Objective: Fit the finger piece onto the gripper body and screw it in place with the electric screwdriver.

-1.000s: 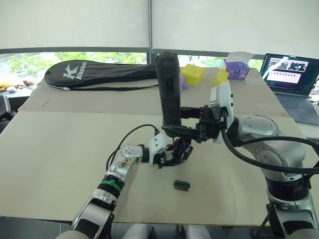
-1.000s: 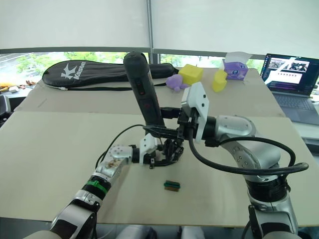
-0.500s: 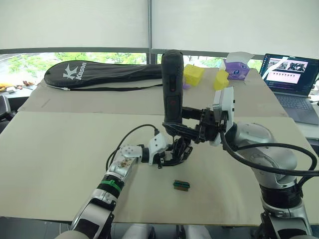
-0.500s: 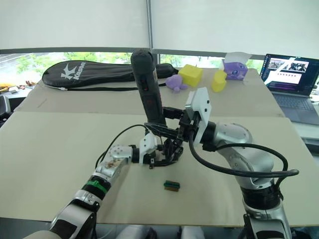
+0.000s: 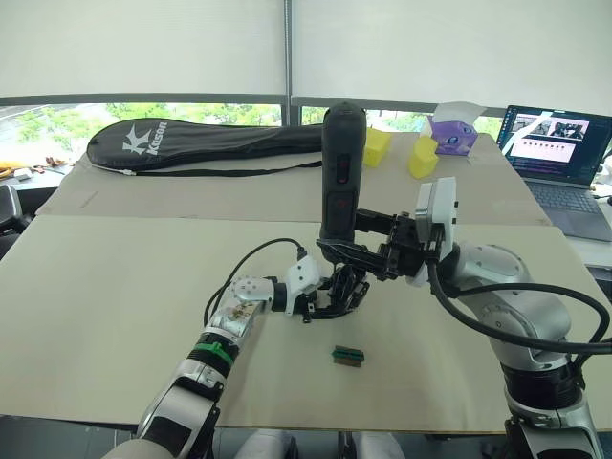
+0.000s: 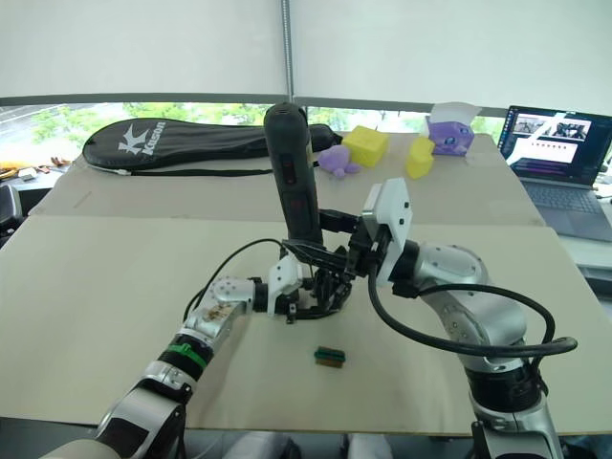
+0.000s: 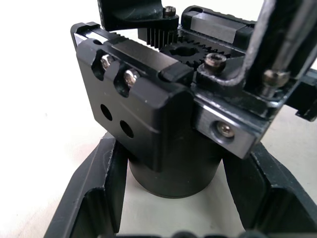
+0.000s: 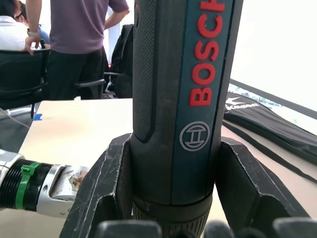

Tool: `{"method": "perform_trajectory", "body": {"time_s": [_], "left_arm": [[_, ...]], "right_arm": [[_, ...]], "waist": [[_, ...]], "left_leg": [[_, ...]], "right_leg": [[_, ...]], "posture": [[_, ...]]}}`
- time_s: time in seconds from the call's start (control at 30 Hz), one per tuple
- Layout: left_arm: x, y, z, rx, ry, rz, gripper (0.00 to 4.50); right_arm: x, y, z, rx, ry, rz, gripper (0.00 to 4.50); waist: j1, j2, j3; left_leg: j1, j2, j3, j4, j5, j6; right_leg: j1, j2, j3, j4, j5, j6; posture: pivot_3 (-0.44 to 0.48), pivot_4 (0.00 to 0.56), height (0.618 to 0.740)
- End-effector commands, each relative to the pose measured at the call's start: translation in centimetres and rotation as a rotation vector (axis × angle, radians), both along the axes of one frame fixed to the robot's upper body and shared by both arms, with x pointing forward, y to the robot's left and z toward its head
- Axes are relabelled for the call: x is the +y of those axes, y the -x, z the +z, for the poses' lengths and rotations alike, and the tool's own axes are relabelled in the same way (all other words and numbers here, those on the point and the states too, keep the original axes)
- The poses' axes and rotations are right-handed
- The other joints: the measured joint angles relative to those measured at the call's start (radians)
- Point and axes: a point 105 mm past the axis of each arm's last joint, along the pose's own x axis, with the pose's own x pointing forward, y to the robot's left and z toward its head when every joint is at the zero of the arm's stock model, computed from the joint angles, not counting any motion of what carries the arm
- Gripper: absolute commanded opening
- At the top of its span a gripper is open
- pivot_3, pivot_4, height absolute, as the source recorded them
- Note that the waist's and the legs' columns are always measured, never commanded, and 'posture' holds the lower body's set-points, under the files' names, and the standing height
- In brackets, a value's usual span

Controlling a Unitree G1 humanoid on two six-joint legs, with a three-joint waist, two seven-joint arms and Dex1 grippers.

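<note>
Our right end effector (image 5: 368, 251) grips the long black pen-shaped electric screwdriver (image 5: 339, 172) upright mid-bench (image 5: 115, 287), over the squat black mechanical gripper body (image 5: 342, 292) clamped in our left end effector (image 5: 318, 303); bench edges well apart.

Matt black metal gripper body (image 7: 163, 124) (shiny screws), textured rubbery-grip electric screwdriver (image 8: 181, 99), matt tabletop (image 5: 115, 287)

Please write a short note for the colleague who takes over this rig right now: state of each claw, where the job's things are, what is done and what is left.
Left claw: shut on the gripper body, which sits on the table.
Right claw: shut on the electric screwdriver, held upright, nose down over the gripper body.
Finger piece: cannot be told apart from the assembly from here, so check whether it is seated.
Small green-brown block: lies loose on the table, nearer the robot.
Left: confirm the fit, then drive the screw.
</note>
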Motion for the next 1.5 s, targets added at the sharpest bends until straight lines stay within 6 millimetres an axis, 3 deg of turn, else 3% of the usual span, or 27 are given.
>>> {"method": "perform_trajectory", "body": {"time_s": [0.03, 0.4, 0.93, 1.0, 1.17, 1.23, 1.37, 1.5], "left_arm": [[-0.5, -0.2, 1.2, -0.049, 0.019, -0.021, 2.29], [-0.3, -0.2, 1.2, -0.048, 0.015, -0.017, 2.29], [-0.3, 0.0, 1.0, -0.043, 0.014, -0.021, 2.29], [-0.3, 0.0, 0.9, -0.042, 0.012, -0.022, 2.29], [-0.2, 0.2, 0.6, -0.038, 0.005, -0.023, 2.29], [-0.2, 0.2, 0.4, -0.033, 0.001, -0.024, 2.29], [-0.3, 0.3, 0.1, -0.026, -0.006, -0.026, 2.29], [-0.3, 0.2, 0.0, -0.024, -0.019, -0.024, 2.29]], "right_arm": [[-0.9, -1.5, -4.9, 0.186, 0.133, -0.076, 1.96], [-0.9, -1.4, -6.1, 0.232, 0.174, -0.070, 1.96], [-1.1, -1.2, -5.3, 0.181, 0.172, -0.071, 1.96], [-1.0, -0.9, -4.2, 0.132, 0.150, -0.061, 1.96], [-0.1, 1.9, 3.0, -0.075, -0.043, 0.122, 1.96], [0.0, 3.0, 4.8, -0.117, -0.076, 0.178, 1.96], [0.3, 3.7, 7.4, -0.129, -0.127, 0.222, 1.96], [0.4, 4.3, 7.7, -0.088, -0.115, 0.269, 1.96]], "waist": [[0.000, 0.000, -0.002], [0.000, -0.003, -0.010], [0.000, -0.004, -0.016], [0.000, -0.004, -0.016], [-0.001, -0.004, -0.015], [-0.001, -0.004, -0.015], [-0.002, -0.004, -0.015], [0.000, -0.004, -0.015]], "left_leg": [[0.000, 0.000, 0.000, 0.000, 0.000, 0.000], [0.002, 0.000, 0.000, -0.001, 0.000, 0.000], [0.002, 0.000, 0.000, -0.002, 0.000, 0.000], [0.002, 0.000, 0.000, -0.003, 0.000, 0.000], [0.001, 0.000, 0.000, -0.003, 0.000, 0.000], [-0.002, 0.000, 0.000, -0.003, 0.000, 0.000], [-0.003, 0.000, 0.000, -0.003, 0.000, 0.000], [-0.003, 0.000, -0.001, -0.003, 0.000, 0.000]], "right_leg": [[0.000, 0.000, 0.000, 0.000, 0.000, 0.000], [0.001, 0.000, 0.000, -0.001, 0.000, 0.000], [0.001, 0.000, 0.001, -0.001, 0.000, 0.000], [0.001, 0.000, 0.001, -0.001, 0.000, 0.000], [0.000, 0.000, 0.001, -0.001, 0.000, 0.000], [-0.003, 0.000, 0.001, -0.001, 0.000, 0.000], [-0.004, 0.000, 0.000, -0.001, 0.000, 0.000], [-0.003, 0.000, 0.000, -0.002, 0.000, 0.000]], "posture": [[0.000, 0.150, 0.740], [0.000, 0.150, 0.740], [0.000, 0.150, 0.740], [0.000, 0.150, 0.740], [0.000, 0.150, 0.740], [0.000, 0.150, 0.740], [0.000, 0.150, 0.740], [0.000, 0.150, 0.740]]}}
